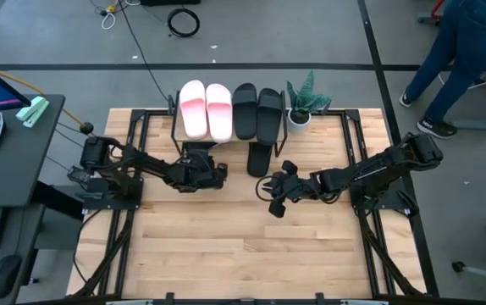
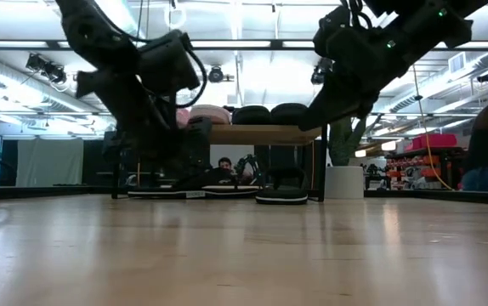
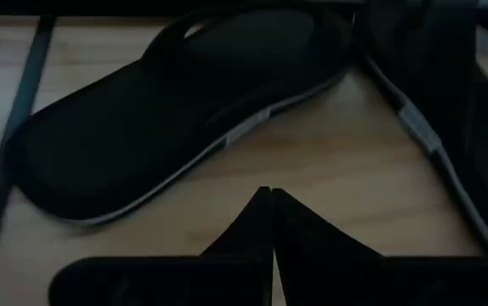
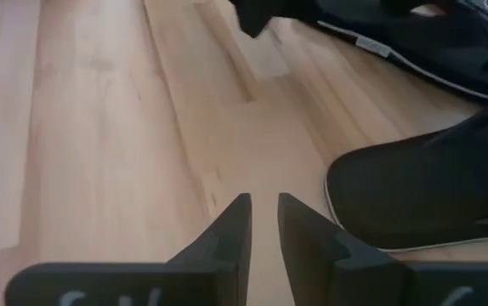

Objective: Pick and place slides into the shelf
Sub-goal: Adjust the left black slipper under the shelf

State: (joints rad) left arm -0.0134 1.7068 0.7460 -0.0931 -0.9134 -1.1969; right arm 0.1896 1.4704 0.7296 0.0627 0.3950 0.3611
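Note:
The shelf (image 1: 230, 135) stands at the table's far edge. On its top board lie two pale pink slides (image 1: 206, 108) and two black slides (image 1: 256, 110). One thin black flip-flop (image 1: 260, 158) lies on the table, its heel sticking out from under the shelf. A second flip-flop (image 3: 167, 110) lies flat just ahead of my left gripper (image 3: 269, 212), which is shut and touches nothing. My right gripper (image 4: 263, 212) hovers over bare wood beside the first flip-flop's heel (image 4: 422, 195), its fingers open by a narrow gap.
A small potted plant (image 1: 302, 103) stands at the shelf's right end. Black metal frame rails (image 1: 133, 152) run along the table's left and right sides. Bare wood tabletop (image 1: 243, 246) fills the near half. A person (image 1: 463, 51) walks on the floor beyond the far right corner.

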